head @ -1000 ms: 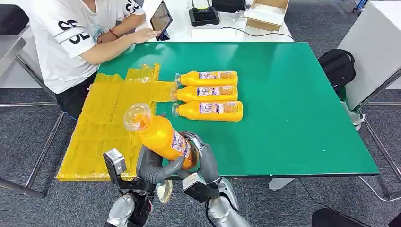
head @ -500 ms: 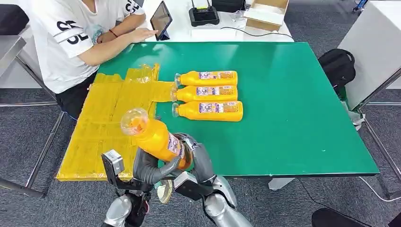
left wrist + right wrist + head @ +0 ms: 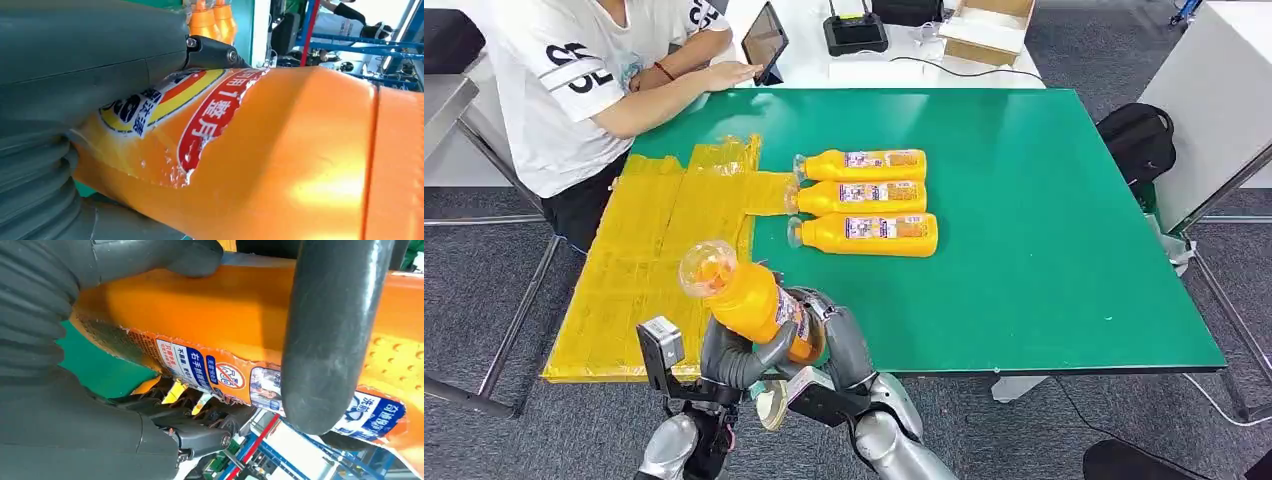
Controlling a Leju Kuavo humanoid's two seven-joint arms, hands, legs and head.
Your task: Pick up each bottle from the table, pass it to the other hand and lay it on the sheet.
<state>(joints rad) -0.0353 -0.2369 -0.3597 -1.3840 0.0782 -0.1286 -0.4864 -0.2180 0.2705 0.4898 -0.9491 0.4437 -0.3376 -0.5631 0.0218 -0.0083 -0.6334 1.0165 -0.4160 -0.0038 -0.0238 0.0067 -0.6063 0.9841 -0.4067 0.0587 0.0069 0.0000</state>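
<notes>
An orange bottle (image 3: 749, 295) with a clear cap is held tilted over the table's near edge, cap pointing toward the yellow sheet (image 3: 654, 240). My left hand (image 3: 736, 358) wraps its lower body from beneath, and my right hand (image 3: 836, 330) grips its base end from the right. The bottle's label (image 3: 210, 120) fills the left wrist view beside my left hand (image 3: 75, 75). My right hand (image 3: 55, 340) clasps the bottle (image 3: 200, 315) in the right wrist view. Three more orange bottles (image 3: 861, 165) (image 3: 859, 197) (image 3: 864, 233) lie side by side mid-table, caps toward the sheet.
The green table (image 3: 1044, 250) has free room on its right half. A person in a white shirt (image 3: 574, 70) sits at the far left corner with a forearm on the table beside a tablet (image 3: 764, 42). A black bag (image 3: 1139, 140) sits on the floor at right.
Both hands and the held bottle have shifted slightly left and lower, nearer the sheet's front edge. The three lying bottles and the person have not moved.
</notes>
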